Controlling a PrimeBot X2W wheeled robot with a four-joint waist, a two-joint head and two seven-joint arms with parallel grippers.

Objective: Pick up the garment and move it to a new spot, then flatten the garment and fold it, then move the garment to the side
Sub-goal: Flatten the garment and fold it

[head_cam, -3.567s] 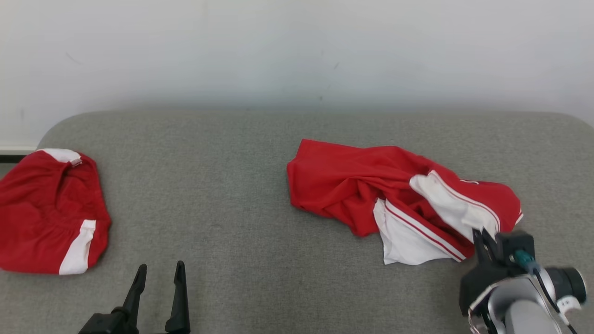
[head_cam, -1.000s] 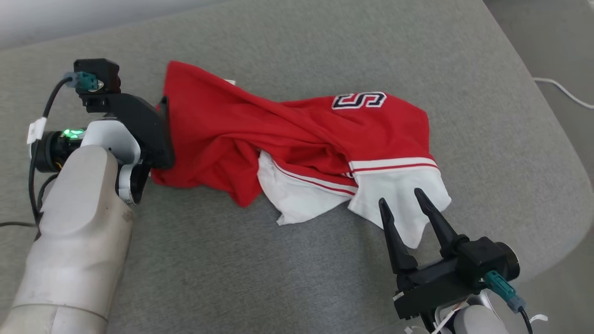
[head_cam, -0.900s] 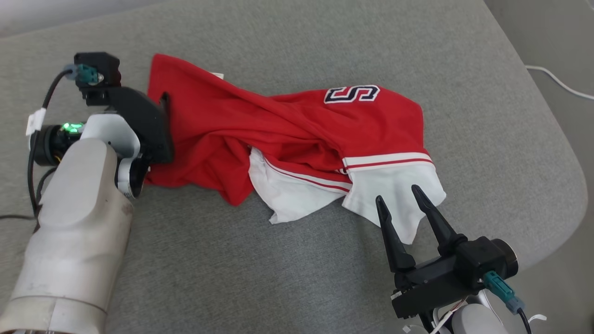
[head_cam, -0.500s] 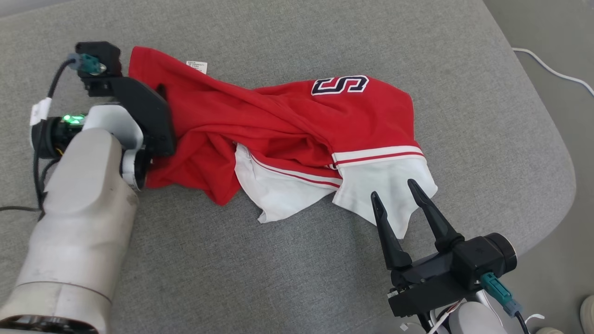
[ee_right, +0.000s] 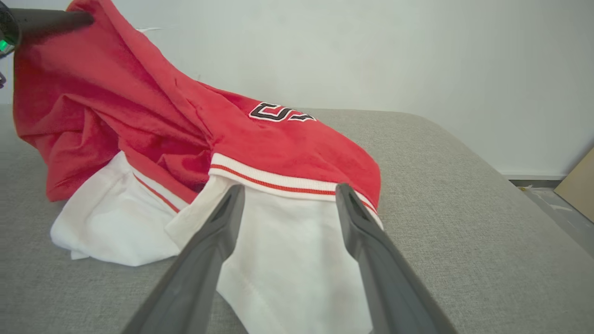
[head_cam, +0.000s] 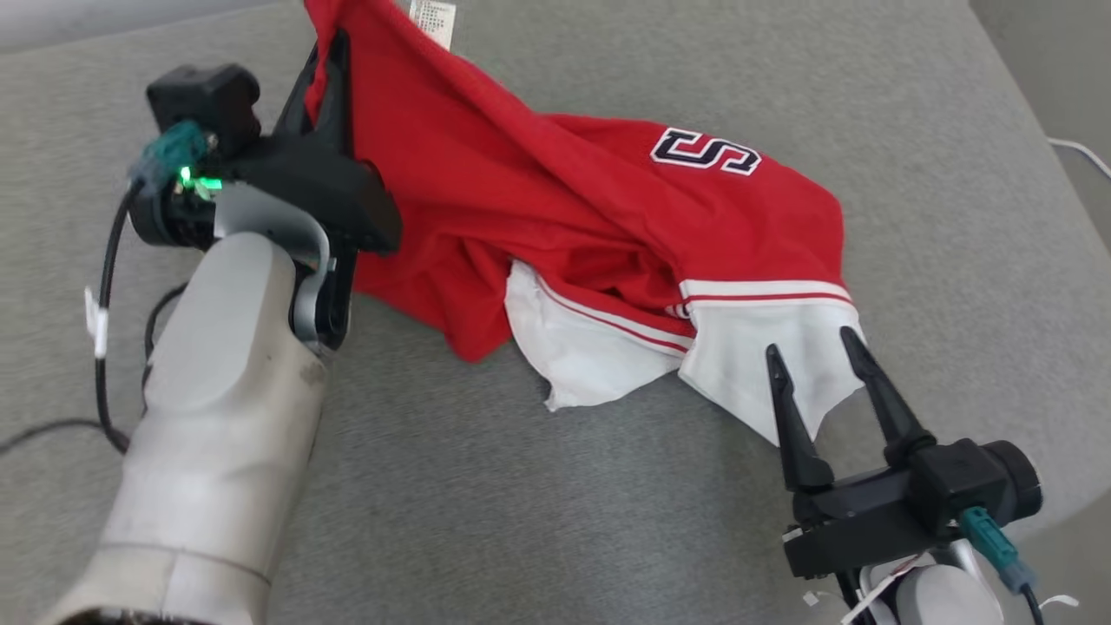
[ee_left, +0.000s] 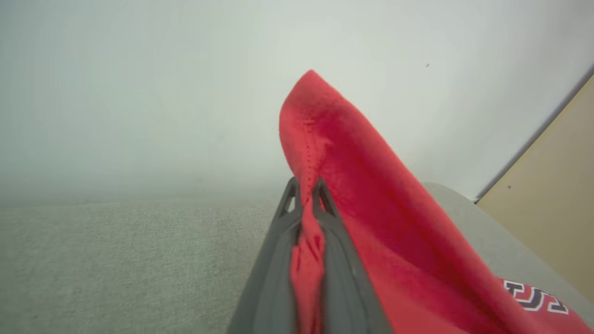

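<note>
The garment [head_cam: 555,200] is a red jersey with white sleeves and an "S" patch, crumpled on the grey cushion. My left gripper [head_cam: 328,54] is shut on its red left corner and holds that corner up off the cushion. In the left wrist view the red cloth [ee_left: 371,208] is pinched between the closed fingers of my left gripper [ee_left: 306,185]. My right gripper [head_cam: 809,345] stands open at the lower right, its fingertips over a white sleeve. In the right wrist view the open right gripper [ee_right: 290,190] frames that white sleeve [ee_right: 287,250], holding nothing.
The grey cushioned surface [head_cam: 521,503] ends in a rounded edge on the right, with floor and a white cable [head_cam: 1076,152] beyond. A pale wall [ee_right: 371,46] stands behind. A tan board [ee_left: 557,195] leans at the right.
My left gripper has closed on the garment's red corner and raised it. The right gripper has opened over the white sleeve. The head camera has shifted.
</note>
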